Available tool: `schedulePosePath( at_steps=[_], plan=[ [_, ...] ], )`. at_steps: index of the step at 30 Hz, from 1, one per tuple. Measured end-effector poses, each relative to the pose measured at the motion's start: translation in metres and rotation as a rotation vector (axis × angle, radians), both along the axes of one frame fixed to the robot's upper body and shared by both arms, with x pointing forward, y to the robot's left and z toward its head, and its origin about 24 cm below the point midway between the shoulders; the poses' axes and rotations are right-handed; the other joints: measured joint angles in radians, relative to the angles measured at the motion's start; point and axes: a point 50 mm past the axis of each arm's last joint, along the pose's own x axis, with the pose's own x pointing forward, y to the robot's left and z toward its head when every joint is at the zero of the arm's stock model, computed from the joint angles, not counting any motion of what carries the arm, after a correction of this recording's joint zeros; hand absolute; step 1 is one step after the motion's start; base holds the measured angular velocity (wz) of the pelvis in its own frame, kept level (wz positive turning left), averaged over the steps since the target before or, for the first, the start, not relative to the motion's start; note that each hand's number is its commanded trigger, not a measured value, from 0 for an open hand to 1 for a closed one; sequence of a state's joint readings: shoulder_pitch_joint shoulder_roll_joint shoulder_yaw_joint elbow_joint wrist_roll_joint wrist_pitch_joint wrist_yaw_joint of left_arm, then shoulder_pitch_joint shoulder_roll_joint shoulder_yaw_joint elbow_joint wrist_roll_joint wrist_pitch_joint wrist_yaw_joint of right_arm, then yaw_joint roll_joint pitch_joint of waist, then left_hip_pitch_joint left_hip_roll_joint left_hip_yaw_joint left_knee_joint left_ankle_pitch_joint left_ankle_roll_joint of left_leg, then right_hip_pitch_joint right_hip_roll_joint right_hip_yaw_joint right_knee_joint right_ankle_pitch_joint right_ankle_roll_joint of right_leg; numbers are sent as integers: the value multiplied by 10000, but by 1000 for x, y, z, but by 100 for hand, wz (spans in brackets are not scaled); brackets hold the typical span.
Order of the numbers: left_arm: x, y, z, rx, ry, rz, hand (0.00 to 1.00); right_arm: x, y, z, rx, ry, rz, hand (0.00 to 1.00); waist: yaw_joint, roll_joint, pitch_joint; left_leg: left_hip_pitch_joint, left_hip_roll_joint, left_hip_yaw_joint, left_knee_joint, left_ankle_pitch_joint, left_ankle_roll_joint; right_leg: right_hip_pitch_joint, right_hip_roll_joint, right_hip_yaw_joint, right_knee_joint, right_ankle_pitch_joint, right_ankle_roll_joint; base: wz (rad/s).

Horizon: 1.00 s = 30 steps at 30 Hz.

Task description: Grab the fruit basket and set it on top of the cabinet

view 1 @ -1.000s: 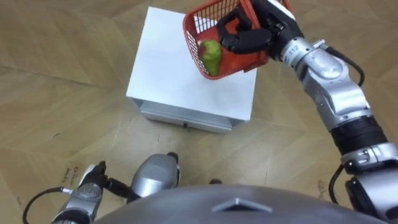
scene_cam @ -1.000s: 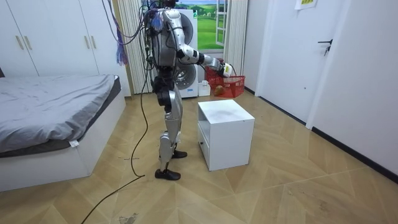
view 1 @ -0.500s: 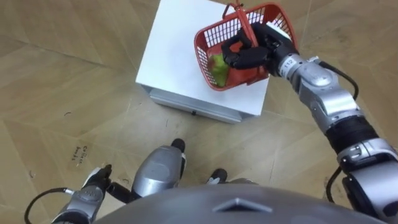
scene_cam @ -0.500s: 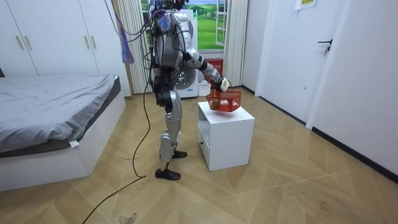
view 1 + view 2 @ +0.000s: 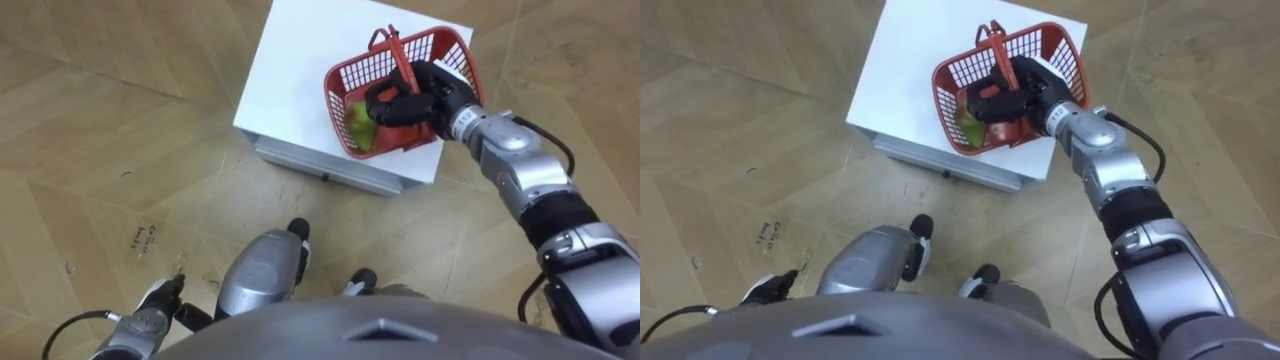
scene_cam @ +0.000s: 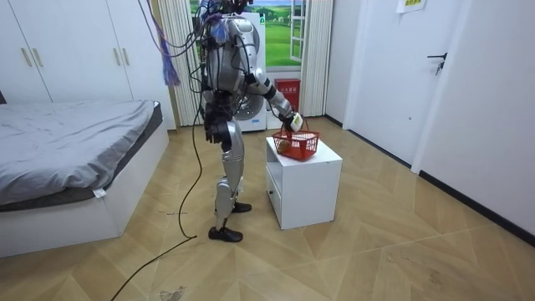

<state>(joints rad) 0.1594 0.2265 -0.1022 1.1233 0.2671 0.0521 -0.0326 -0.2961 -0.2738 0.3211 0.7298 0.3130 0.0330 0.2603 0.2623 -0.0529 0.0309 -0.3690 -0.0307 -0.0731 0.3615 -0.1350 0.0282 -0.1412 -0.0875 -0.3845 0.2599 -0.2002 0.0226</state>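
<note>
Grey-cased left hand [image 5: 150, 320] hangs at the frame's lower left; it is open. Higher in the frame a white cabinet [image 5: 300, 80] stands on the wood floor [image 5: 100, 150]. Over its near right corner the right hand [image 5: 410, 100] curls dark fingers round the handle of the red basket [image 5: 425, 45], which holds a green fruit [image 5: 360, 122]. A second ago the basket hung higher and tipped; now it is down at the cabinet top.
</note>
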Motion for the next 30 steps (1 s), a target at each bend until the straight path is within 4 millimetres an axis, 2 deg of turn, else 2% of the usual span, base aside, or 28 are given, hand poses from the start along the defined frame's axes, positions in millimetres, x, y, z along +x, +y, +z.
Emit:
schedulePosePath(
  at_steps=[1, 8, 12, 22, 27, 30],
  plan=[
    [0, 0, 0, -1, 0, 1, 0, 0, -1, 0, -17, -5, -20, 1, 0, 4, 1, -41, 2, -1, 4, 0, 0, -27, 4, 0, 1, -2, -3, 0],
    [-4, -4, -1, -84, 76, 35, 0, 0, -3, 0, -29, -18, -226, 0, 8, 104, 5, -127, -23, -128, 120, -7, 12, -88, -16, -22, 173, -57, 2, 3],
    [-4, -5, -2, -92, 92, 21, 0, 1, -6, 0, -35, -27, -442, 0, 83, 193, -30, -140, -24, -128, 149, -5, 9, -89, -13, -21, 182, -86, -34, 0],
    [-3, -8, -2, -110, 95, -115, 0, 1, -10, 0, 152, -10, -902, 0, 135, 179, -33, -141, -47, -108, 152, -4, 5, -112, -38, -23, 191, -187, -40, 1],
    [-3, -12, -3, -207, 66, -107, 0, 2, -15, 1, 198, -63, -1170, 0, 98, 152, -26, -132, -129, -128, 140, -5, 7, -151, -166, -150, 351, -288, -18, 3],
    [3, -13, -2, -210, -180, -151, 0, 3, -18, 3, 217, -133, -1310, 0, -22, 58, -10, -225, -141, -137, 167, -8, 13, -205, -169, -172, 350, -288, -17, 4]
  ],
)
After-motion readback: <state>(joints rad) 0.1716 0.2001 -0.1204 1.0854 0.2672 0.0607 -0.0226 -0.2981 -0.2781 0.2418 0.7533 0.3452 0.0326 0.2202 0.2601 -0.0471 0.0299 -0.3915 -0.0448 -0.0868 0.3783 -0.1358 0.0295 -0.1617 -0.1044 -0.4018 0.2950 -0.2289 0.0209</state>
